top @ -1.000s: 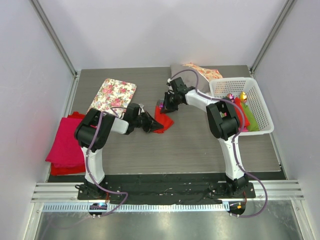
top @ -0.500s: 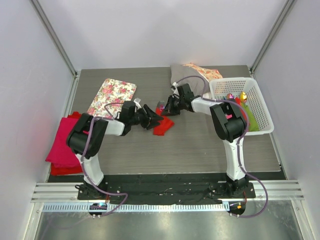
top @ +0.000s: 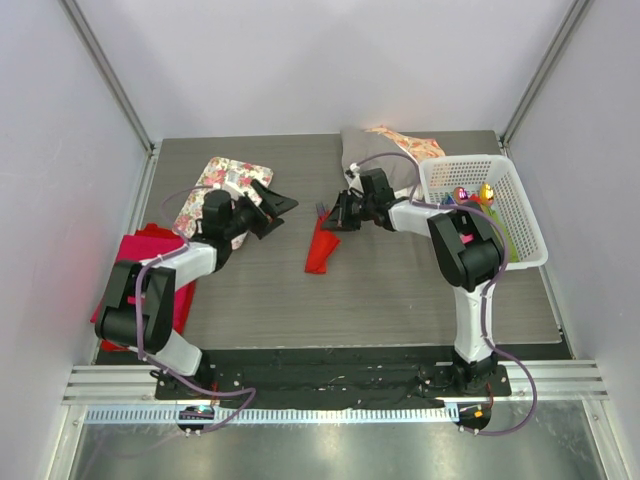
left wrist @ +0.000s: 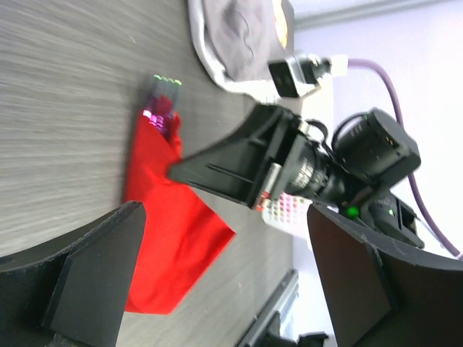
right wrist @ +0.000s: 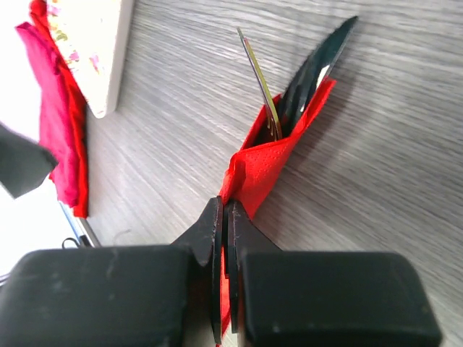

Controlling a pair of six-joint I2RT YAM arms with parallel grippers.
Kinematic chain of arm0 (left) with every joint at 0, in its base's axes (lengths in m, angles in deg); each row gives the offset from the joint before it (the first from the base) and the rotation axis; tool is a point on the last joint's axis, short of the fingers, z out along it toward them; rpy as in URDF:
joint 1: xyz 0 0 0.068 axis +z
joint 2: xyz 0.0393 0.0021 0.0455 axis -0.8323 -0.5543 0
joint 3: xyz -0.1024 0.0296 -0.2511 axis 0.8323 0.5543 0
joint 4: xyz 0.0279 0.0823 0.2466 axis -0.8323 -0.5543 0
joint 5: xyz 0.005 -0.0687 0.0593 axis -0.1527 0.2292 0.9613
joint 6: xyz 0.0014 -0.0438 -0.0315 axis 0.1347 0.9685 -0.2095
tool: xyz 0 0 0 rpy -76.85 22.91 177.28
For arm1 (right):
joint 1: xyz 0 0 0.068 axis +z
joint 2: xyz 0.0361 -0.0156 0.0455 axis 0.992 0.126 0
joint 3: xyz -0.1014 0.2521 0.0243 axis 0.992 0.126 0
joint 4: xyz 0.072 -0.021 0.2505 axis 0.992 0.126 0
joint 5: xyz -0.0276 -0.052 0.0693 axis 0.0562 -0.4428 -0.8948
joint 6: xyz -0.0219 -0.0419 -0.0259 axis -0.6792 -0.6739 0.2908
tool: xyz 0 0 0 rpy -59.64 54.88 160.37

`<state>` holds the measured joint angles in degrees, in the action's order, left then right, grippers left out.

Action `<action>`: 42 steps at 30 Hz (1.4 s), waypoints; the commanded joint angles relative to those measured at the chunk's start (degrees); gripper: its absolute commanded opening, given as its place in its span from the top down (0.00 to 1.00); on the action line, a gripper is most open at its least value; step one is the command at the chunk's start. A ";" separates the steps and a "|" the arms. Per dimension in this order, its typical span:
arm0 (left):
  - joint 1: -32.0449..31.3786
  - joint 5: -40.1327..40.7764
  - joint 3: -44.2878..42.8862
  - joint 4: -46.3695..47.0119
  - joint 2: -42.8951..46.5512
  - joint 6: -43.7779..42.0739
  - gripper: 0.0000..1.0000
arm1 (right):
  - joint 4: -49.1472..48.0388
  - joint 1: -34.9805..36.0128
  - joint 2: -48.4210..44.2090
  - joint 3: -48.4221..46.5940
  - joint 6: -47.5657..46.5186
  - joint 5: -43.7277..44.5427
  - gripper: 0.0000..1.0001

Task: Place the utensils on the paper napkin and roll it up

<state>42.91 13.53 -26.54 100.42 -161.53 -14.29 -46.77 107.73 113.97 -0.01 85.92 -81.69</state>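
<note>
- The grey wood-grain table carries everything, with both arms reaching out over its middle.
- A white slatted basket stands at the right edge with red, green and yellow items inside.
- A thick magenta-red folded cloth stack lies at the left edge, partly under the left arm's elbow.
- A floral-print board lies at the back left, just beyond the cloth stack.
- A grey fabric piece with a floral cloth beside it sits at the back, beside the basket's far corner.
- The left gripper hovers beside the near corner of the floral board, well apart from the napkin. Its fingers are spread wide with nothing between them.
- The right gripper is low over the table centre, its jaws pressed together and pinching an edge of the paper napkin.
- The napkin lies mid-table as a narrow red wrap folded around the utensils, between the two grippers and touching only the right one.
- The utensils stick out of the napkin's far end: a dark serrated knife blade and a thin shiny piece beside it.
</note>
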 commanded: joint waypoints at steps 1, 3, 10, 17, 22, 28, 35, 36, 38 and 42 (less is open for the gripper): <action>1.83 4.09 4.02 7.72 2.57 -2.14 0.00 | -6.95 -0.54 -5.09 0.98 2.01 -2.55 0.99; 3.14 1.56 4.47 10.89 2.13 -2.66 0.00 | -8.35 -0.63 -6.14 1.68 2.63 -3.08 0.99; 4.29 -3.02 3.14 11.06 3.54 -8.20 0.00 | -11.34 -0.63 -8.96 2.82 3.85 -5.71 0.99; 8.25 -19.18 5.78 35.81 -0.42 -0.57 0.00 | -13.54 -0.63 -14.31 2.91 5.09 -8.88 0.99; 8.25 -23.06 6.49 43.69 -0.33 -0.55 0.01 | -13.81 -0.63 -19.76 3.00 5.97 -10.99 0.99; 8.16 -23.07 8.60 43.78 4.06 -6.97 0.09 | -15.83 0.07 -24.07 3.53 9.04 -13.19 0.99; 5.17 -25.88 8.42 43.86 5.82 -9.35 0.08 | -15.57 2.36 -29.34 3.70 10.36 -14.95 0.99; 4.56 -25.97 8.33 44.39 6.08 -9.35 0.08 | -15.22 2.80 -30.39 3.70 10.36 -15.03 0.99; 2.36 -27.20 8.42 45.79 6.61 -9.87 0.07 | -14.78 3.24 -31.28 3.79 10.45 -15.30 0.99; 0.08 -26.50 9.65 47.03 8.72 -11.36 0.07 | -14.78 4.03 -33.13 3.79 11.24 -16.53 0.99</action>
<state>44.79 -11.92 -17.82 141.92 -156.27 -22.33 -57.96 110.95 85.25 4.45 95.67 -95.70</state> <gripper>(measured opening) 0.927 0.038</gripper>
